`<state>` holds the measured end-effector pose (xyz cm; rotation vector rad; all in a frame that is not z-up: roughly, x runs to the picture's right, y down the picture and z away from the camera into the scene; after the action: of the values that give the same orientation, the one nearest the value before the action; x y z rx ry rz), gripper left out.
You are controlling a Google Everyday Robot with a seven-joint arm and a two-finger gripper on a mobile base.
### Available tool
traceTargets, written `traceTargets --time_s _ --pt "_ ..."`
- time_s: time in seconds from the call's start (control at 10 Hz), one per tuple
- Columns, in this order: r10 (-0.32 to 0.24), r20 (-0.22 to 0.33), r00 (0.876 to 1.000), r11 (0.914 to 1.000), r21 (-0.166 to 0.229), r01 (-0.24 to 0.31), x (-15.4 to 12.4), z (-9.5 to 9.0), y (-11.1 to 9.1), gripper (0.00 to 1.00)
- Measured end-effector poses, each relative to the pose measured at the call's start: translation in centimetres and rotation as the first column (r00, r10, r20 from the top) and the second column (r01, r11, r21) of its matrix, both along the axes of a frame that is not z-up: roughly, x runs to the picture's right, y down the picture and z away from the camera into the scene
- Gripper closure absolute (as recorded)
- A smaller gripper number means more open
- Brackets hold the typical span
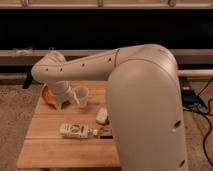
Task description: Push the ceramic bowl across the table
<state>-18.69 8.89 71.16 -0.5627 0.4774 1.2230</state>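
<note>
The orange ceramic bowl sits at the far left corner of the wooden plank table, mostly hidden behind my arm's wrist. My gripper points down at the bowl's right side, well above it. A small translucent white cup stands just right of the gripper. My large white arm covers the table's right part.
A lying plastic bottle with a label and a small dark object are in the table's middle. A whitish lump lies near the arm. Carpet surrounds the table; cables and a blue item lie at right. A dark wall and rail run behind.
</note>
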Motion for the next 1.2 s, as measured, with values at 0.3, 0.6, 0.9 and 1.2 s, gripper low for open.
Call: traceTargets --time_s 0.3,0.6,0.9,1.2 --pt "0.000 0.000 1.000 1.0000 0.000 0.000 0.0 0.0 0.0 0.35" --pt "0.000 0.000 1.000 1.0000 0.000 0.000 0.0 0.0 0.0 0.35" --pt "0.001 0.000 1.000 1.0000 0.000 -0.001 0.0 0.0 0.0 0.35" --pt "-0.010 0.034 0.999 0.9999 -0.001 0.011 -0.7 1.1 -0.9 0.35"
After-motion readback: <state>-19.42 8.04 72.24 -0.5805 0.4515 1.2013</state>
